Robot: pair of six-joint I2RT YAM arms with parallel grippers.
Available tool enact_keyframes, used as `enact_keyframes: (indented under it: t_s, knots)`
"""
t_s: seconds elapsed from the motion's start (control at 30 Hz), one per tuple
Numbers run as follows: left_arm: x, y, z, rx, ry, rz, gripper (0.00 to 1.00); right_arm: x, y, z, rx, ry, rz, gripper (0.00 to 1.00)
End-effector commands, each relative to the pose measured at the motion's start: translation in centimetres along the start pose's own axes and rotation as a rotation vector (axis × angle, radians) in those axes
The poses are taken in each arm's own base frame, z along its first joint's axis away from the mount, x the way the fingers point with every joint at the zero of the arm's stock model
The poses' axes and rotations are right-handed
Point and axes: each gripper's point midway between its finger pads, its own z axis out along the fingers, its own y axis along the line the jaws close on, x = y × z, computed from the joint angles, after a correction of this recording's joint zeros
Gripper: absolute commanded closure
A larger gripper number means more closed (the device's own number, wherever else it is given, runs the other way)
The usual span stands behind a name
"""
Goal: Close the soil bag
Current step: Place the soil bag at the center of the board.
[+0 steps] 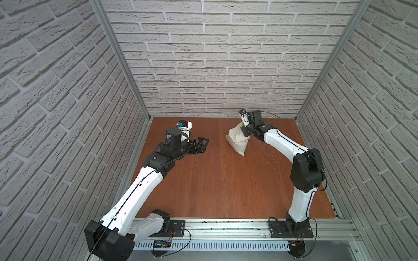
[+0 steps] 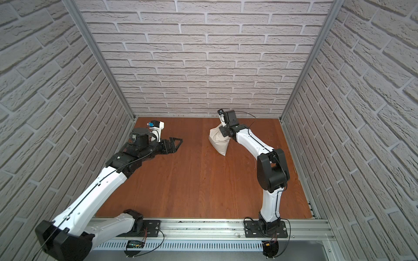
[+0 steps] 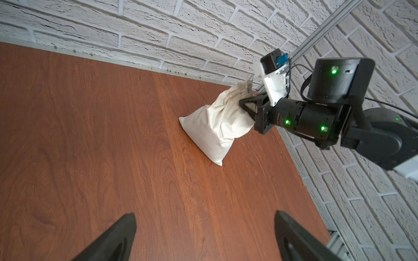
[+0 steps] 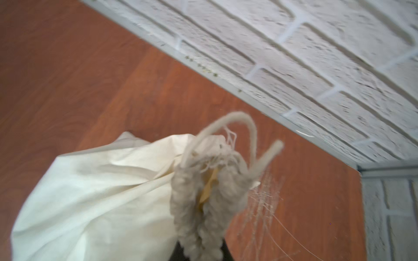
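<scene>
Soil bag [image 1: 237, 141] on right side of tabletop [image 1: 214, 180], near back wall [image 1: 214, 67], leaning, base on wood. Hem [image 4: 192, 203] bunched, small gap showing; cord [image 4: 248, 128] loops loose above. Right end effector [image 3: 246, 106] pinched tight on gathered neck. Left end effector [image 1: 202, 145] spread wide, empty, well apart. Risk: cloth slips from pinch, bag flops, soil spills through gap; tugging neck instead of cord leaves mouth slack.

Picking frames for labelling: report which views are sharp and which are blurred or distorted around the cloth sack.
Both top views: evenly lit and sharp, brick walls splayed by the wide lens, cream-white cloth drawstring sack clear. Left wrist view: sack sharp. Right wrist view: grey gathered hem and thin cord too close, out of focus.
</scene>
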Motion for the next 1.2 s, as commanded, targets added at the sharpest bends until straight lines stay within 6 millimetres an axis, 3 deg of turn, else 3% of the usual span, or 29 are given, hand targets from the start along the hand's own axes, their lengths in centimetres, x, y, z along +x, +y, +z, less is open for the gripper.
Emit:
enact_keyframes:
  t_s: [0.0,0.07,0.13,0.2,0.4,0.53,0.8,0.97,1.17]
  knots:
    - [-0.8,-0.3,0.0,0.027,-0.038,-0.001,0.02,-1.1,6.0,-0.4,-0.107,-0.037,-0.093,0.97]
    - [-0.7,-0.2,-0.1,0.023,-0.035,-0.003,0.02,-0.2,7.4,0.2,-0.124,-0.002,-0.095,0.97]
    - [-0.7,-0.2,-0.4,0.017,-0.041,0.000,0.02,0.4,6.9,0.7,-0.100,0.027,-0.066,0.97]
    - [-0.6,-0.1,-0.7,0.012,-0.048,0.004,0.02,2.3,6.1,2.7,-0.077,0.090,-0.032,0.97]
    - [-0.5,0.2,-0.8,0.002,-0.053,0.005,0.02,5.1,-0.3,4.8,0.004,0.176,0.216,0.97]
    - [-0.3,0.4,-0.4,0.001,-0.049,0.001,0.02,6.8,-3.2,5.3,0.045,0.217,0.304,0.97]
    - [0.0,0.5,0.8,0.020,-0.032,-0.021,0.02,8.9,-1.9,5.9,0.001,0.244,0.313,0.97]
    - [0.1,0.5,0.9,0.020,-0.030,-0.025,0.02,8.6,-1.6,5.5,-0.010,0.237,0.311,0.96]
    - [0.1,0.6,0.8,0.016,-0.033,-0.027,0.02,8.3,-1.8,5.0,-0.011,0.247,0.321,0.82]
